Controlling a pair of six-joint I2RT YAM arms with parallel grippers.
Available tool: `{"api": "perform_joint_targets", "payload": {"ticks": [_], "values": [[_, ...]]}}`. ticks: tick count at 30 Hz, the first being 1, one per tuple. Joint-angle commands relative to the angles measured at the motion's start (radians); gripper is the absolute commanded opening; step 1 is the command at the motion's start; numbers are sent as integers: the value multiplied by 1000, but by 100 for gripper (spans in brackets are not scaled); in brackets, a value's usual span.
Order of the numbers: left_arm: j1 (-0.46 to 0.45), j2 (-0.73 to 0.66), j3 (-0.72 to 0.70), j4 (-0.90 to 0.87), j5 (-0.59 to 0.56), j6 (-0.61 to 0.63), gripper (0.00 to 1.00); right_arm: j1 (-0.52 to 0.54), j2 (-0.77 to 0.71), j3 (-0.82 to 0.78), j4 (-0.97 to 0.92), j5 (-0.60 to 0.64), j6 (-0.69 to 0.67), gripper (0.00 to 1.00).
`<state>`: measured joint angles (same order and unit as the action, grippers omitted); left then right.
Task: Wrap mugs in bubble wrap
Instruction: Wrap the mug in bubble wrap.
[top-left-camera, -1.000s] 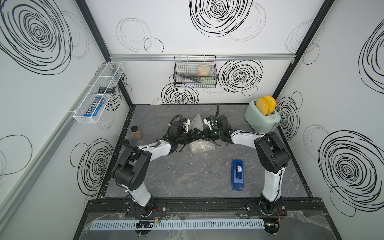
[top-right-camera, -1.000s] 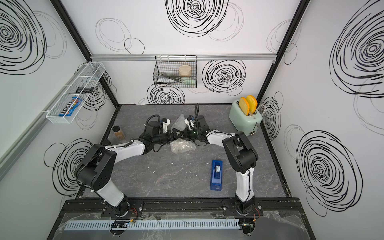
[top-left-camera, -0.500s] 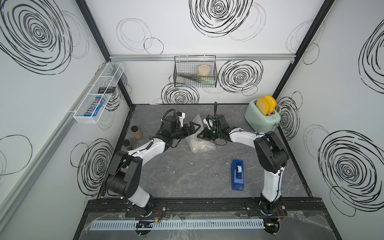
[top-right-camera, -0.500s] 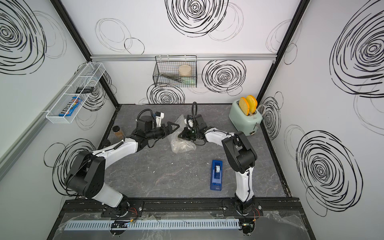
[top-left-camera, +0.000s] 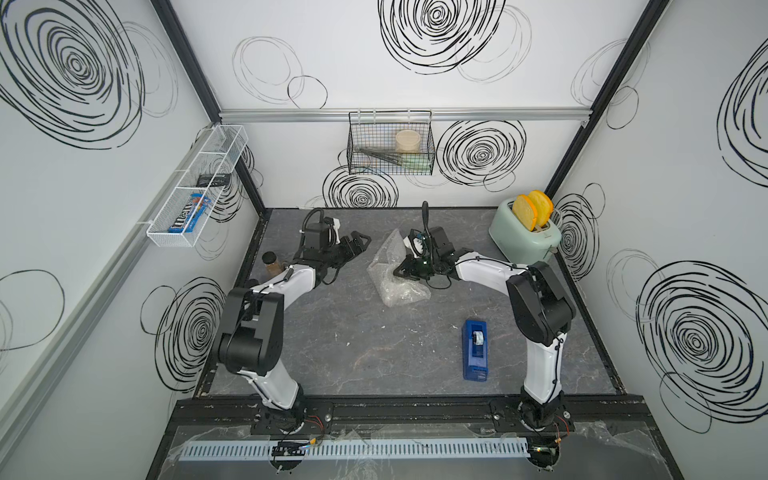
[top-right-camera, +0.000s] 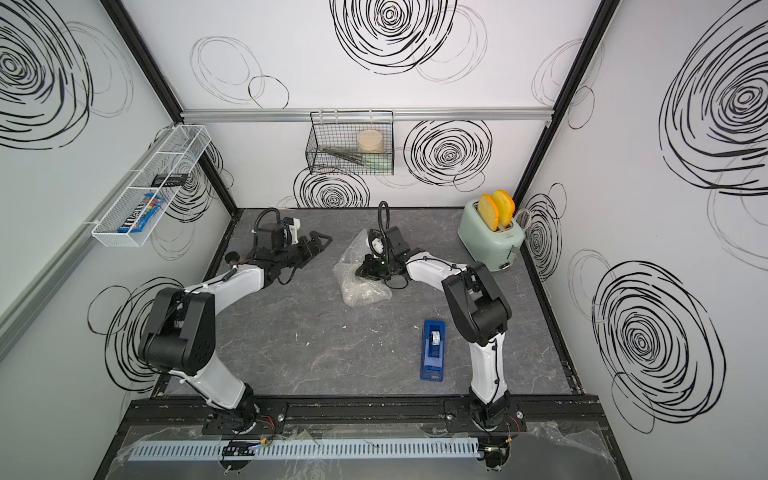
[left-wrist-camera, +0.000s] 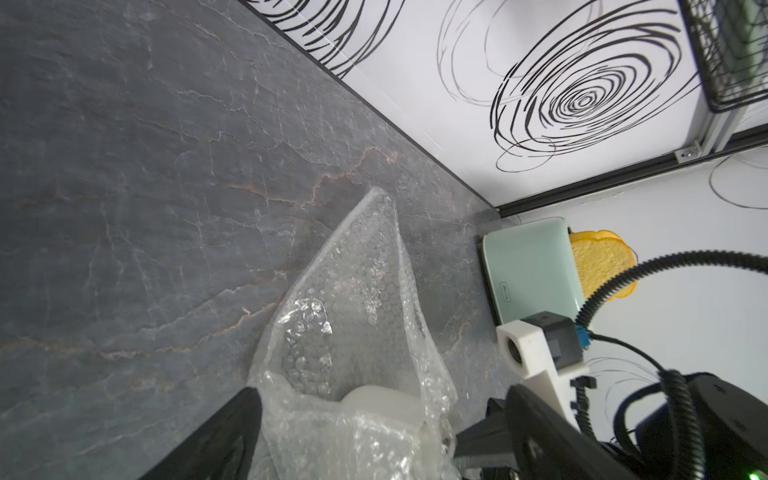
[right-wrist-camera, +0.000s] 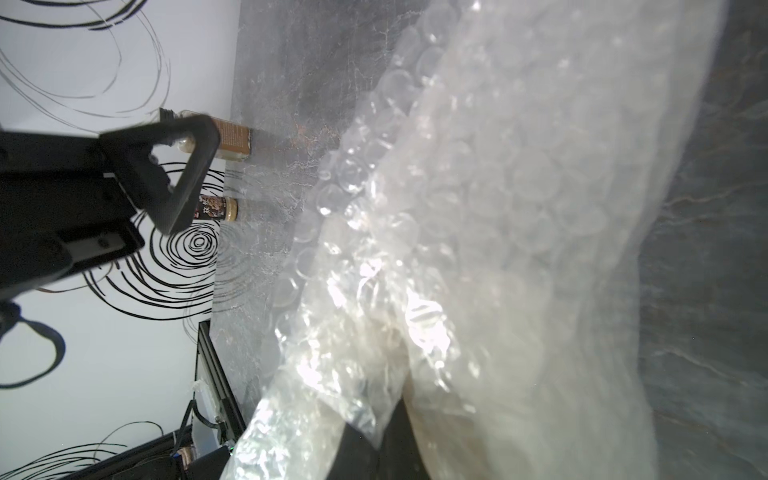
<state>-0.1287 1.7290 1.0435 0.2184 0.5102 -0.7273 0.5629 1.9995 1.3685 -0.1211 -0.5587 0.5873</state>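
Note:
The bubble wrap lies crumpled at the table's middle back, with one flap standing up. The mug shows only as a white rounded shape through the wrap in the left wrist view. In both top views it is hidden. My right gripper is shut on a fold of the bubble wrap at the bundle's right side. My left gripper hangs open to the left of the wrap, apart from it and holding nothing. One of its fingers shows in the right wrist view.
A blue tape dispenser lies at the front right. A mint toaster with bread stands at the back right corner. Spice jars stand by the left wall. A wire basket and a white shelf hang on the walls.
My left gripper let go of the bundle, opened wide and drew back to the left. The right gripper kept its hold on the wrap, whose flap now stands up.

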Motion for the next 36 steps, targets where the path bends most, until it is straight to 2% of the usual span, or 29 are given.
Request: {"api": "perform_joint_targets", "payload": {"ticks": [1,5,10,17,23,29,36], "values": [[-4,30,36,-34,-16,61,96,12,74,53,-190,75,-116,0],[-4,-22,-55,12,-47,38,99,12,122,130,-297,124,-205,0],[-9,-115,-204,59,-124,29,92,28,158,209,-394,171,-309,0],[-2,-162,-314,126,-98,3,83,40,209,305,-505,292,-436,0],[-101,-190,-360,142,-117,14,76,73,232,350,-542,330,-503,0],[-212,-139,-335,164,-114,1,63,101,252,369,-558,376,-519,0],[-329,-106,-307,189,-144,-34,61,104,242,373,-560,345,-569,0]]}}
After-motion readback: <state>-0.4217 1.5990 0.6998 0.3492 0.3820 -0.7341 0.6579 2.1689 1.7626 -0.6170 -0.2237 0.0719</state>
